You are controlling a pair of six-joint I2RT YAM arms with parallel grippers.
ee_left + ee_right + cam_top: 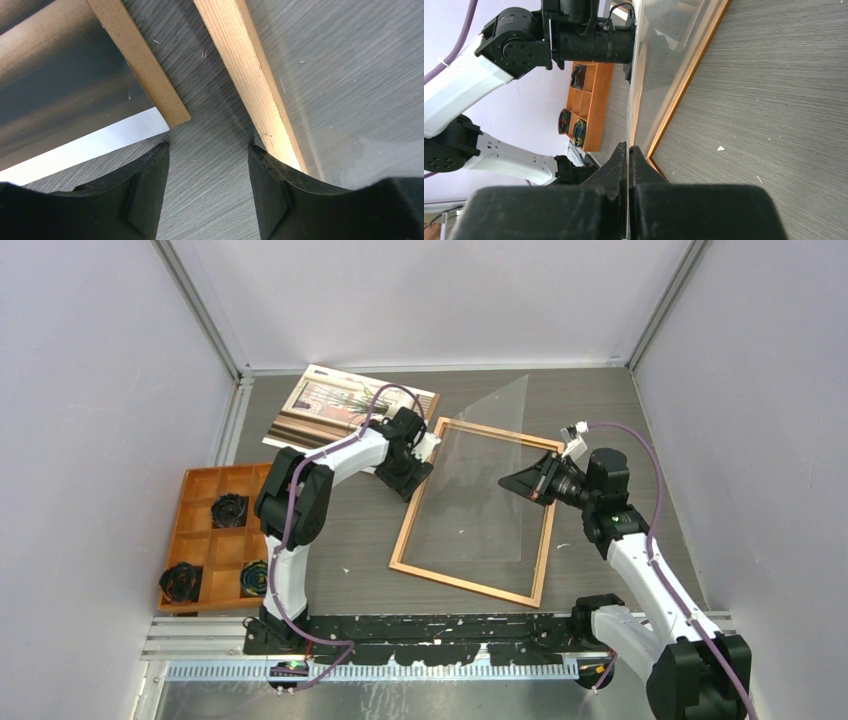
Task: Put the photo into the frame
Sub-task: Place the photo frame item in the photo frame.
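Photo (340, 400) lies face up on a brown backing board (145, 65), outside the frame (465, 583) and just off its far left corner; a strip of bare table (620, 420) separates the board's corner from the frame's left rail. Frame lies flat with nothing seated in its opening. A clear pane (490, 440) stands tilted above the frame, its lower edge down by the frame's left side and its upper part leaning over the opening. Right gripper (628, 155), just inside the frame's right rail, is pinched tight on the thin edge of that pane. Left gripper (207, 165) hangs low over the gap between board and frame, jaws moderately apart and holding nothing; its right finger (272, 195) sits very close to the frame's left rail. Judged stage: the opening is being kept clear, and the photo has not yet been picked up. Risks noted: the pane is held by a narrow bite on a smooth edge, so it could slip or swing and drop onto the frame. The left finger could knock the rail and shift the frame under the pane. The photo is thin and glossy, so a grasp may slide off it or take the board with it.
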